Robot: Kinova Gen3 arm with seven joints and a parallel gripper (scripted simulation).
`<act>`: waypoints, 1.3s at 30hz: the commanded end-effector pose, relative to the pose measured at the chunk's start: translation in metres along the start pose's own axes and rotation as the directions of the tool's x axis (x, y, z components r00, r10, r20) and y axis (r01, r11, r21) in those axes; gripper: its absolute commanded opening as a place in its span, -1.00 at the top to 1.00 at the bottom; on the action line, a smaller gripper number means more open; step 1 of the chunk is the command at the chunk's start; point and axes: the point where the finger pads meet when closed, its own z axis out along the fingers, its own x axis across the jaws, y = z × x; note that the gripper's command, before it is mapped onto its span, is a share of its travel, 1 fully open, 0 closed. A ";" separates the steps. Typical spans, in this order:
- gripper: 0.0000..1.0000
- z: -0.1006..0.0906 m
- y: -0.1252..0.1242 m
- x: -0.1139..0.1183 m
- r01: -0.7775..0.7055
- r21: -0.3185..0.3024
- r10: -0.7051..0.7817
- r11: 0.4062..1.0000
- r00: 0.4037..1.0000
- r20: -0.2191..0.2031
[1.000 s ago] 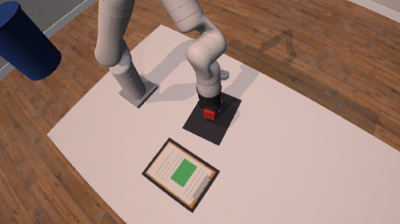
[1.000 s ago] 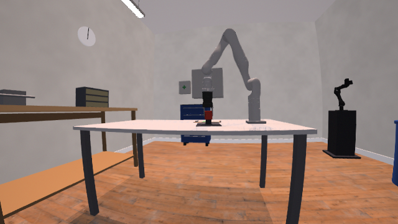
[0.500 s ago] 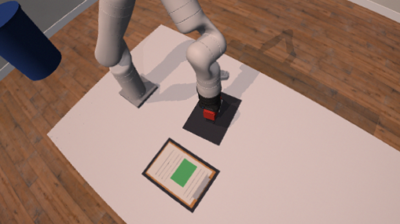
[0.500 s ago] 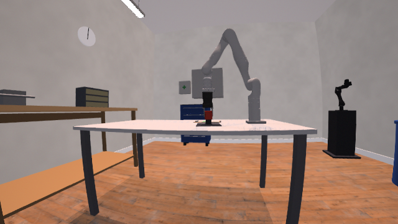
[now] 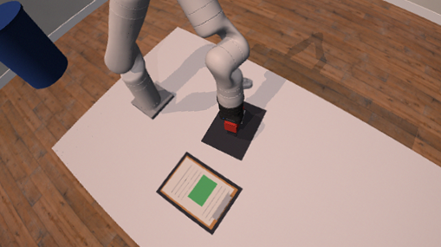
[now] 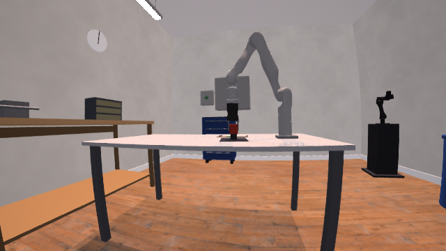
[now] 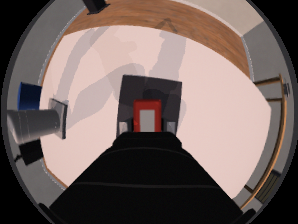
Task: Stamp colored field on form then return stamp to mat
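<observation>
A red stamp [image 5: 230,125] [image 6: 233,130] [image 7: 147,117] stands upright on a dark square mat [image 5: 223,142] [image 6: 242,139] [image 7: 131,87]. My gripper [image 5: 231,122] [image 6: 233,127] [image 7: 147,122] is open and reaches straight down over the stamp, with its fingers on either side of the stamp. The form [image 5: 181,181] lies on a clipboard [image 5: 205,228] in front of the mat, with a green field [image 5: 202,190] in its middle. In the exterior view the clipboard [image 6: 223,136] shows only as a thin edge behind the mat.
The arm's base [image 5: 153,103] [image 6: 286,136] is bolted to the white table [image 5: 342,175] [image 6: 175,140] behind the mat. A blue bin [image 5: 18,46] stands on the floor beyond the table's far left corner.
</observation>
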 end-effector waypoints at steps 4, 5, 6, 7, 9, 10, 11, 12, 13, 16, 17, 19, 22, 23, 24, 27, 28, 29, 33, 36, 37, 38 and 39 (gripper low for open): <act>-1.00 0.000 0.000 0.000 0.000 0.000 0.000 1.000 1.000 -0.001; -1.00 0.000 0.000 0.000 0.000 0.000 0.000 1.000 1.000 -0.001; -1.00 0.000 0.000 0.000 0.000 0.000 0.000 1.000 1.000 -0.001; -1.00 0.000 0.000 0.000 0.000 0.000 0.000 1.000 1.000 -0.001; -1.00 0.001 0.000 0.000 0.000 0.000 0.000 1.000 1.000 -0.001; -1.00 0.001 0.000 0.000 0.000 0.000 0.000 1.000 1.000 -0.001; -1.00 0.001 0.000 0.000 0.000 0.000 0.000 1.000 1.000 -0.001; -1.00 0.001 0.000 0.000 0.000 0.000 0.000 1.000 1.000 -0.001; -1.00 0.001 0.000 0.000 0.000 0.000 0.000 1.000 1.000 -0.001; -1.00 0.001 0.000 0.000 0.000 0.000 0.000 1.000 1.000 -0.001; -1.00 0.002 0.000 0.000 0.000 0.000 0.000 1.000 1.000 -0.001; -1.00 0.002 0.000 0.000 0.000 0.000 0.000 1.000 1.000 -0.001; -1.00 0.002 0.000 0.000 0.000 0.000 0.000 1.000 1.000 -0.001; -1.00 0.002 0.000 0.000 0.000 0.000 0.000 1.000 1.000 -0.001; -1.00 0.002 0.000 0.000 0.000 0.000 0.000 1.000 1.000 -0.001; -1.00 0.002 0.000 0.000 0.000 0.000 0.000 1.000 1.000 -0.001; -1.00 0.002 0.000 0.000 0.000 0.000 0.000 1.000 1.000 -0.001; -1.00 0.003 0.000 0.000 0.000 0.000 0.000 1.000 1.000 -0.001; -1.00 0.003 0.000 0.000 0.000 0.000 0.000 1.000 1.000 -0.001; -1.00 0.003 0.000 0.000 0.000 0.000 0.000 1.000 1.000 -0.001; -1.00 0.003 0.000 0.000 0.000 0.000 0.000 1.000 1.000 -0.001; -1.00 0.003 0.000 0.000 0.000 0.000 0.000 1.000 1.000 -0.001; -1.00 0.003 0.000 0.000 0.000 0.000 0.000 1.000 1.000 -0.001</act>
